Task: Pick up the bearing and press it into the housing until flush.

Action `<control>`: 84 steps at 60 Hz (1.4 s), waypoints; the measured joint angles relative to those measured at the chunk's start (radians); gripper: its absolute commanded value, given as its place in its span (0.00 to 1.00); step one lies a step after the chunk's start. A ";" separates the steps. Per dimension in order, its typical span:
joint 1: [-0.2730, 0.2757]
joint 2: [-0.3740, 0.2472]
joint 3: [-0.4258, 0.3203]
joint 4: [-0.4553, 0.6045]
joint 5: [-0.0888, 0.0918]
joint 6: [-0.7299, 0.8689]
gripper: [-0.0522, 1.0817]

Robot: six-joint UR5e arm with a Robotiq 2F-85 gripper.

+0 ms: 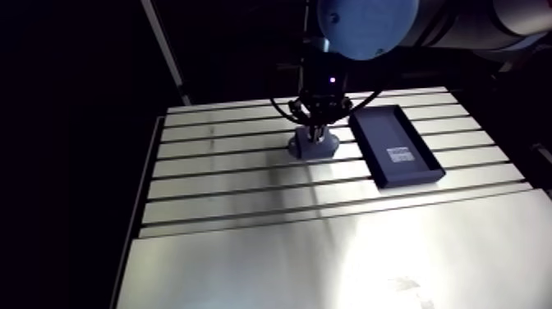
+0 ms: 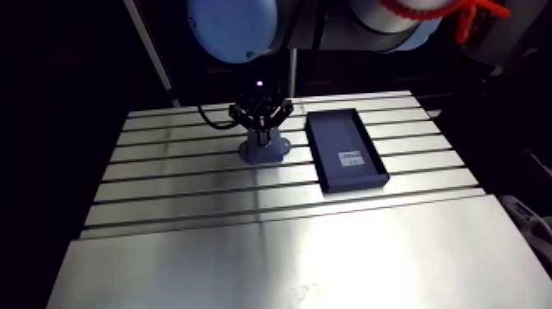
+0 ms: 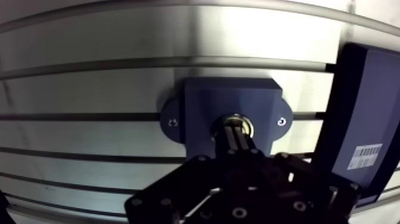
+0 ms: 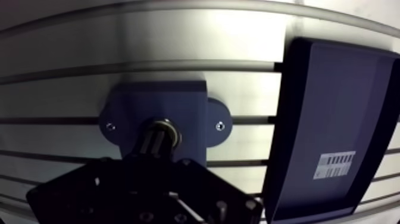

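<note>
Worktop [image 1: 246, 177]: slotted aluminium, with bright glare on the plain near panel. Over mid-table the black two-finger gripper [image 1: 313, 134] hangs straight down from the wrist, its tip meeting the top of a small blue-grey flanged housing block [image 1: 324, 149]. Just beside the block lies a dark shallow rectangular tray [image 1: 382, 125] with a white label [image 1: 399, 154] on its floor. Above is a large light-blue round joint cap [image 1: 367, 25].

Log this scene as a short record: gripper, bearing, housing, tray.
gripper: shut, tips down on the bearing
bearing: metal ring in the housing's bore; whether flush, cannot tell
housing: blue, on the table, beside the tray
tray: dark, with a white label inside
</note>
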 measured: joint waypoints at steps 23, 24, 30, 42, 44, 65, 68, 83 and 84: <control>-0.001 0.000 0.001 -0.001 -0.002 -0.005 0.83; -0.001 0.000 0.001 -0.001 -0.002 -0.006 0.83; -0.001 0.000 0.002 -0.002 -0.002 -0.009 0.83; -0.001 0.000 0.006 -0.003 -0.003 -0.013 0.83; -0.001 0.000 0.006 -0.003 -0.003 -0.013 0.83; -0.002 -0.001 0.009 -0.008 -0.002 -0.014 0.83; -0.001 -0.001 0.008 -0.008 -0.002 -0.014 0.83; 0.000 -0.015 -0.013 0.000 -0.003 -0.014 0.83; 0.001 -0.016 -0.014 0.001 -0.003 -0.014 0.83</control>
